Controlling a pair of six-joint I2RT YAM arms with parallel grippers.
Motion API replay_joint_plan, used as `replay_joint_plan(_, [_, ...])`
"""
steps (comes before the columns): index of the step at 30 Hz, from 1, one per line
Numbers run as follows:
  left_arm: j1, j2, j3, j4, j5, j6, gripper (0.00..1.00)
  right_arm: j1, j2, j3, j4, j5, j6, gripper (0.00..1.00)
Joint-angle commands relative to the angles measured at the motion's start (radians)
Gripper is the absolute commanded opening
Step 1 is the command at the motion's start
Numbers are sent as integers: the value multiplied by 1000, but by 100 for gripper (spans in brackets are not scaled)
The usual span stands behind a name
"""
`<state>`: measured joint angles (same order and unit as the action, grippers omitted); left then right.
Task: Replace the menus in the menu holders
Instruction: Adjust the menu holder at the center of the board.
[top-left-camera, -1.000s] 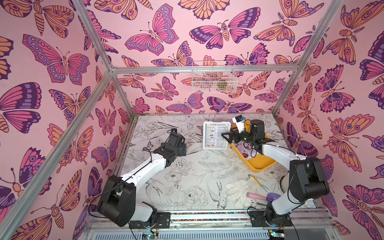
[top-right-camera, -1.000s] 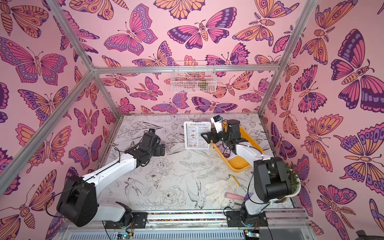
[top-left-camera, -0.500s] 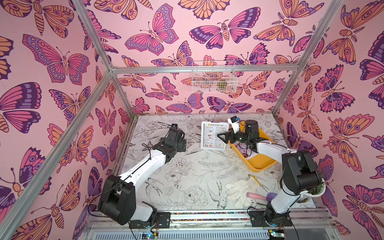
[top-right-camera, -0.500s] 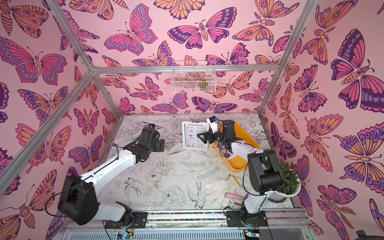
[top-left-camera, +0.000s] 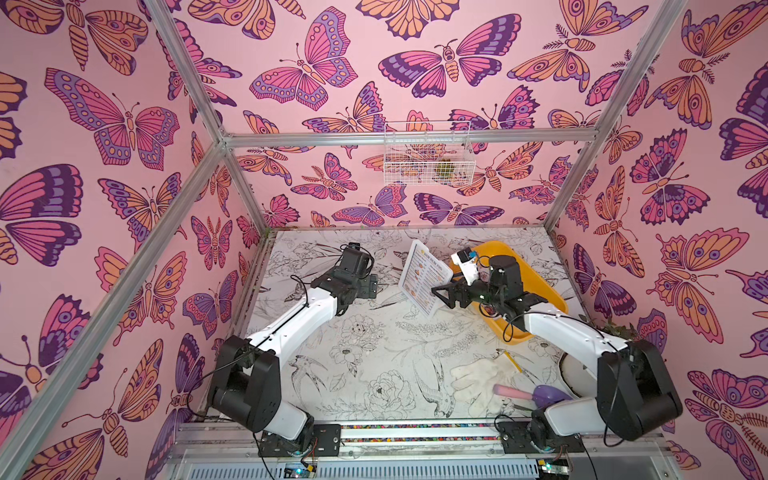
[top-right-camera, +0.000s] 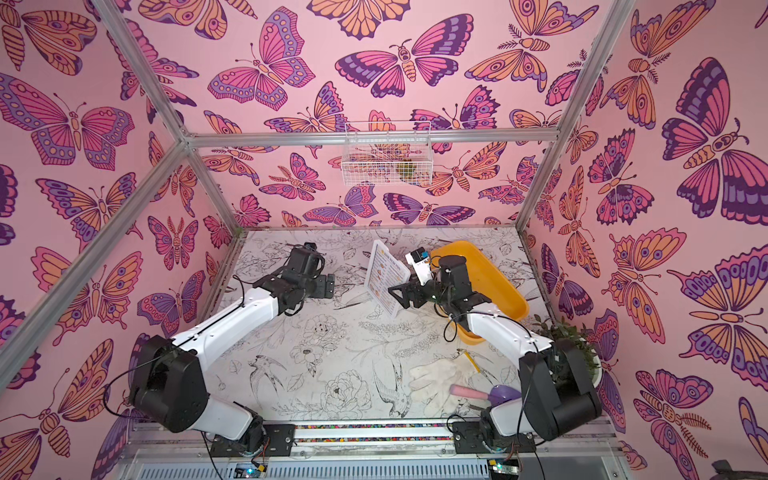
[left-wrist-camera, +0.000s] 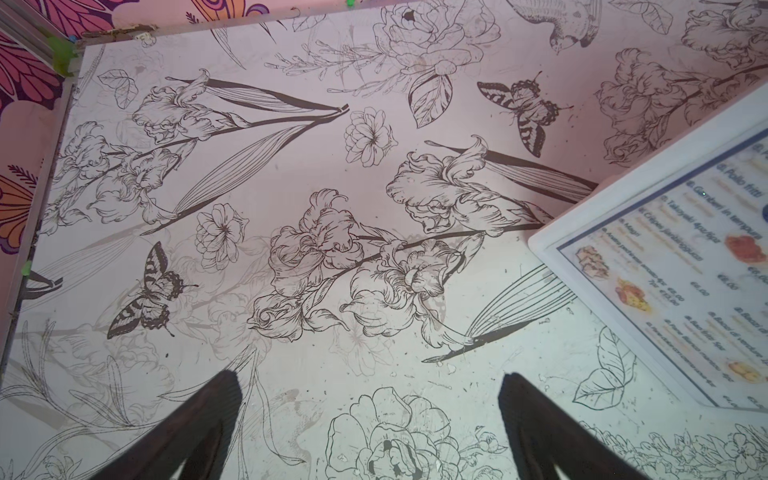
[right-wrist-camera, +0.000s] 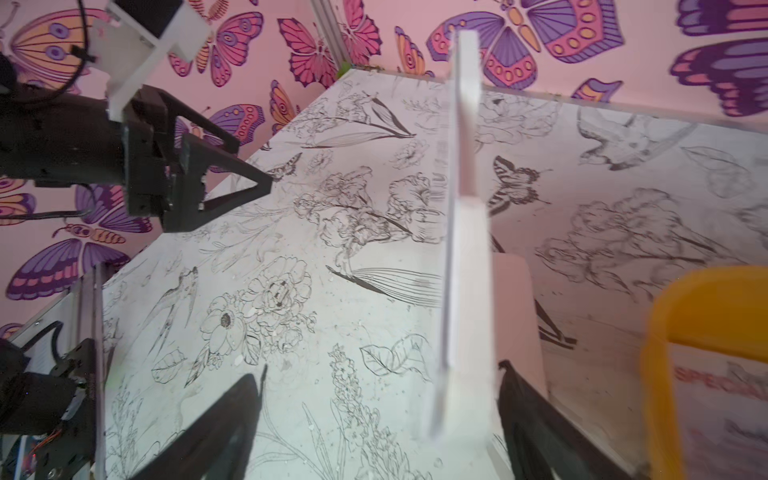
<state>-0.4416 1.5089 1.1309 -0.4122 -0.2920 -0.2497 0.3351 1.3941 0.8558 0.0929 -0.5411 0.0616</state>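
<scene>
The menu holder (top-left-camera: 424, 276), a white panel with rounded corners, stands at the back middle of the table, turned at an angle, with a white menu (top-right-camera: 384, 276) of text and food photos in it. My right gripper (top-left-camera: 440, 295) is open around the holder's near edge. The right wrist view shows that panel (right-wrist-camera: 461, 257) edge-on between the fingers, close to one finger (right-wrist-camera: 523, 399), with a wide gap on the other side. A sheet headed "SPECIAL" (right-wrist-camera: 723, 382) lies in the yellow tray (top-left-camera: 540, 286). My left gripper (top-left-camera: 371, 286) hangs open and empty over the table, left of the holder (left-wrist-camera: 623, 208).
A white glove (top-left-camera: 482, 376), a purple scoop with a pink handle (top-left-camera: 536, 395) and a yellow pencil (top-left-camera: 513, 361) lie at the front right. A potted plant (top-right-camera: 569, 345) stands behind the right arm. A wire basket (top-left-camera: 428, 153) hangs on the back wall.
My right gripper has moved left onto the holder's edge. The holder has turned from facing the camera to standing at an angle. The left gripper has barely shifted.
</scene>
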Motion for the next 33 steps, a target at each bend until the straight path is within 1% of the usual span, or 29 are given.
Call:
replay_joint_plan(1, [19, 4, 11, -37, 8, -13, 99, -32, -60, 94, -222, 88, -54, 88])
replay_joint_plan(3, [37, 1, 4, -36, 19, -25, 100, -32, -78, 161, -288, 103, -39, 84])
replay_joint_plan(4, [45, 3, 1, -34, 21, -38, 100, -27, -76, 200, -315, 100, -27, 80])
replay_joint_plan(6, [68, 10, 5, -35, 30, -49, 100, -5, -51, 287, -373, 148, -7, 69])
replay_joint_plan(8, [86, 11, 6, -38, 24, -57, 100, 24, -6, 380, -428, 183, -9, 62])
replay_joint_plan(12, [92, -12, -3, -41, -4, -43, 100, 57, 114, 547, -520, 200, -28, 50])
replay_joint_plan(14, [90, -29, -10, -46, -3, -44, 100, 64, 160, 603, -545, 207, -33, 43])
replay_joint_plan(17, [90, -59, -31, -45, 19, -52, 100, 71, 233, 669, -572, 220, -42, 41])
replay_joint_plan(21, [90, -76, -50, -46, 47, -60, 100, 89, 307, 736, -618, 229, -67, 36])
replay_joint_plan(33, [84, -89, -53, -51, 69, -64, 100, 111, 363, 749, -577, 221, -52, 31])
